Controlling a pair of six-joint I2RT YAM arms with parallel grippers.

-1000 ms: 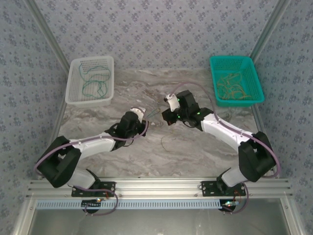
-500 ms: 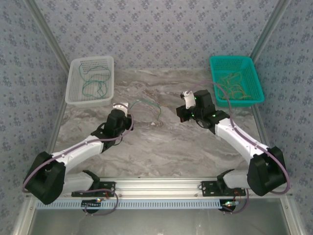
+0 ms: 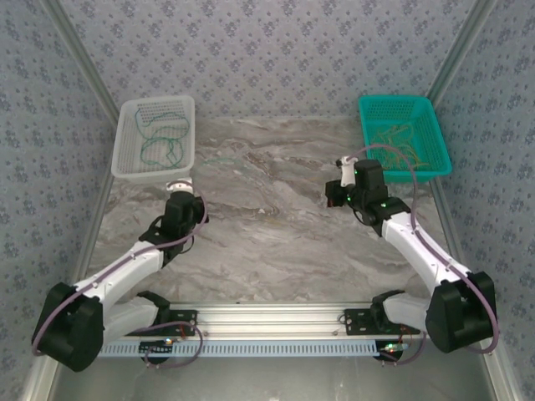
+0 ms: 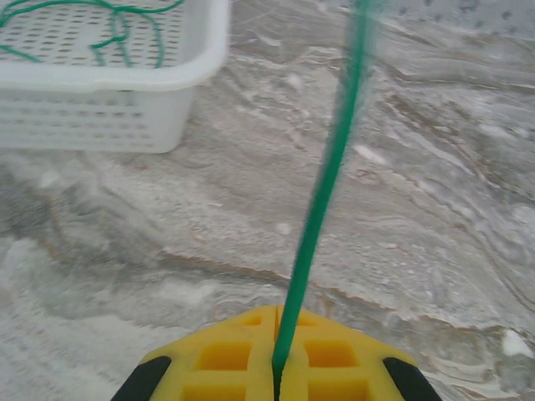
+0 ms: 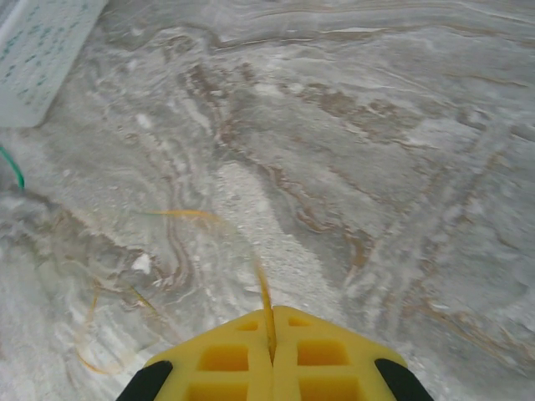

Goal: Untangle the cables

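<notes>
Two strands are held apart, one per gripper. The left gripper [image 4: 276, 316] is closed on a green cable [image 4: 328, 175], which is pinched between the yellow pads. It rises from them to the top edge of the left wrist view, where it is blurred and cut off, so its far end cannot be followed. To the upper left, the white basket [image 4: 109, 79] is seen only as a corner, with more green cables [image 4: 109, 40] lying inside it.

The right gripper [image 5: 272, 316] is clamped on a yellow cable [image 5: 264, 288]. It is so thin and smeared against the marble table [image 5: 376, 150] that its course is hard to trace. A faint arc to the left and a loose loop low on the table can be made out, but whether they are one strand cannot be told. A short green piece [image 5: 12, 167] is cut off at the left edge.

From above, the teal basket [image 3: 393, 100] is seen at the far right, holding a heap of yellow cables [image 3: 399, 150] whose strands cannot be separated — and the arms are spread well apart.
</notes>
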